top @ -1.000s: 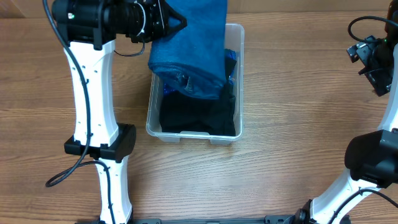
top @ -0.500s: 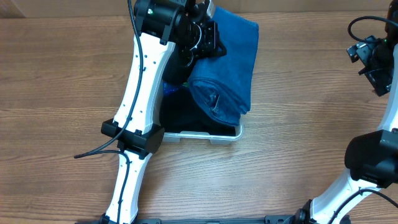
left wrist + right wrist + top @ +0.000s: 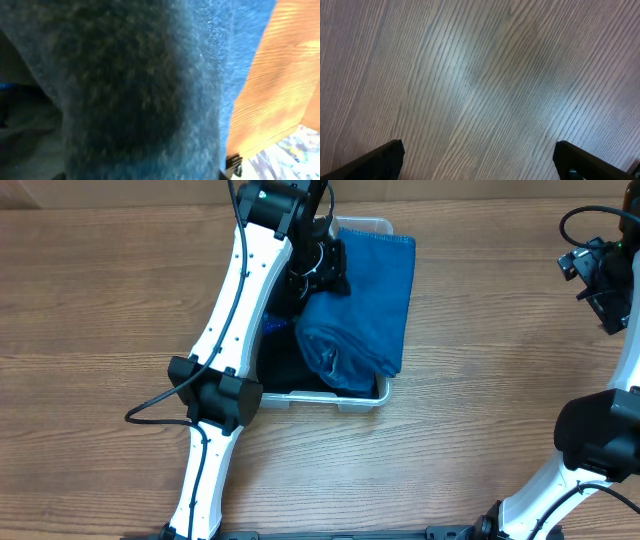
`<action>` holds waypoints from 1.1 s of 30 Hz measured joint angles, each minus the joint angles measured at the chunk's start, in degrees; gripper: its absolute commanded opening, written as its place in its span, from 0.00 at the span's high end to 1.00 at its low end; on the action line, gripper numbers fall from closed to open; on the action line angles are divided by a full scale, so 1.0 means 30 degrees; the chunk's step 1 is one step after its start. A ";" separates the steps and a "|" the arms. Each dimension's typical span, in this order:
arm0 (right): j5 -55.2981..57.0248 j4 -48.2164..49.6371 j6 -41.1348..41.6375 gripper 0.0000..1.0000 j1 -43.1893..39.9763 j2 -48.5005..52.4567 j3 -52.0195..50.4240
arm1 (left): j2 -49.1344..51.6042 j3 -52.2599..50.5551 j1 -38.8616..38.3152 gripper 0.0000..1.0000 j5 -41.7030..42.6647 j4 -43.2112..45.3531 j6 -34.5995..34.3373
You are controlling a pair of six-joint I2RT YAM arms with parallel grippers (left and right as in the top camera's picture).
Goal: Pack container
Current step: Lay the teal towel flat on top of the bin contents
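We see the container [image 3: 384, 394] on the wooden table [image 3: 90, 330], with its far rim and near right corner showing. A blue towel [image 3: 372, 290] lies over the container's right half. The towel's far part is spread flat and overhangs the right rim, and its near end is bunched into a roll just inside the near rim. Beneath the towel and to its left, dark cloth [image 3: 285, 370] fills the container's bottom, with a brighter blue scrap [image 3: 272, 325] against the left wall. The left gripper [image 3: 322, 268] hangs over the middle of the container's far part, at the towel's left edge, and the left arm [image 3: 235, 310] crosses the left wall. In the wrist view the towel [image 3: 125, 90] fills nearly everything, close and blurred, and the jaws are opening to let it go. The right gripper [image 3: 480, 159] is well to the right of the container, over bare table, its fingers spread wide with nothing between them.
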 measured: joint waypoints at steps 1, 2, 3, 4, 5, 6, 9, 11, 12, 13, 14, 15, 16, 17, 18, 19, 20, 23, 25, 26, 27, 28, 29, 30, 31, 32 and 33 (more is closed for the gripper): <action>0.0000 0.0000 0.0000 0.00 0.0007 0.0000 0.0000 | 0.0000 -0.0189 0.0029 0.53 0.0007 -0.0073 0.0240; 0.0000 0.0000 -0.0007 0.00 0.0000 0.0000 0.0000 | 0.0000 -0.0357 0.0051 0.52 0.0029 -0.0219 0.0299; 0.0000 0.0000 0.0000 0.00 0.0000 0.0000 0.0000 | 0.0000 -0.0481 0.0066 0.52 0.0015 -0.0321 0.0452; 0.0000 0.0007 0.0000 0.00 0.0000 0.0000 0.0000 | 0.0000 -0.0525 0.0073 0.51 0.0015 -0.0321 0.0590; 0.0000 0.0007 0.0007 0.00 0.0007 0.0000 0.0000 | 0.0000 -0.0532 0.0146 0.50 0.0022 -0.0321 0.0648; 0.0000 0.0000 0.0000 0.00 0.0007 0.0000 0.0000 | 0.0000 -0.0532 0.0226 0.53 0.0044 -0.0321 0.0699; 0.0000 -0.0007 0.0000 0.00 0.0007 0.0000 0.0000 | 0.0000 -0.0532 0.0845 0.62 0.0255 -0.0321 0.0758; 0.0000 -0.0007 -0.0007 0.00 0.0007 0.0000 0.0000 | 0.0000 -0.0605 0.1479 0.54 0.0386 -0.0321 0.0867; 0.0000 0.0007 0.0000 0.00 0.0000 0.0000 0.0000 | 0.0000 -0.0612 0.1851 0.41 0.0386 -0.0321 0.0918; -0.0007 0.0000 0.0000 0.00 0.0007 0.0000 0.0000 | 0.0000 -0.0678 0.2339 0.39 0.0357 -0.0321 0.1056; 0.0000 -0.0007 -0.0007 0.00 0.0007 0.0000 0.0000 | 0.0000 -0.0692 0.2681 0.27 0.0364 -0.0313 0.1027; 0.0000 0.0000 0.0000 0.00 0.0007 0.0000 0.0000 | 0.0000 -0.0699 0.3184 0.10 0.0291 -0.0321 0.1071; 0.0000 0.0000 -0.0007 0.00 0.0007 0.0000 0.0000 | 0.0000 -0.0707 0.3701 0.07 0.0277 -0.0321 0.1115; 0.0000 0.0000 0.0000 0.00 0.0007 0.0000 0.0000 | 0.0000 -0.0707 0.3854 0.07 0.0240 -0.0313 0.1078; -0.0007 -0.0007 0.0000 0.00 0.0007 0.0000 0.0000 | 0.0000 -0.0707 0.3942 0.07 0.0204 -0.0284 0.1253; -0.0007 -0.0007 0.0000 0.00 0.0007 0.0000 0.0000 | 0.0000 -0.0707 0.3963 0.10 0.0138 -0.0321 0.1253; -0.0007 0.0000 0.0007 0.00 0.0000 0.0000 0.0000 | 0.0000 -0.0707 0.3956 0.13 0.0087 -0.0313 0.1268; 0.0000 0.0000 0.0000 0.00 0.0000 0.0000 0.0000 | 0.0000 -0.0707 0.4022 0.28 -0.0714 -0.0321 0.1654; -0.0007 -0.0007 0.0000 0.00 0.0007 0.0000 0.0000 | 0.0000 -0.0707 0.4233 0.50 -0.1282 -0.0233 0.1902; -0.0007 -0.0007 0.0000 0.00 0.0007 0.0000 0.0000 | 0.0000 -0.0707 0.4422 0.57 -0.1559 -0.0117 0.2368; -0.0007 0.0000 0.0000 0.00 0.0000 0.0000 0.0000 | 0.0000 -0.0707 0.4561 0.59 -0.1668 -0.0066 0.2535; 0.0000 0.0000 0.0000 0.00 0.0007 0.0000 0.0000 | 0.0000 -0.0707 0.4699 0.59 -0.1887 -0.0044 0.2936; -0.0007 0.0000 0.0000 0.00 0.0000 0.0000 0.0000 | 0.0000 -0.0707 0.4794 0.60 -0.2091 -0.0051 0.3067; -0.0007 0.0000 0.0000 0.00 0.0007 0.0000 0.0000 | 0.0000 -0.0707 0.4823 0.59 -0.2215 -0.0080 0.3126; 0.0000 0.0000 0.0000 0.00 0.0007 0.0000 0.0000 | 0.0000 -0.0750 0.4816 0.59 -0.2288 -0.0146 0.3111; 0.0000 0.0000 0.0000 0.00 0.0007 0.0000 0.0000 | 0.0000 -0.0860 0.4772 0.59 -0.2346 -0.0153 0.3053; -0.0007 0.0000 0.0000 0.00 0.0000 0.0000 0.0000 | 0.0000 -0.1144 0.4663 0.60 -0.2382 -0.0168 0.2965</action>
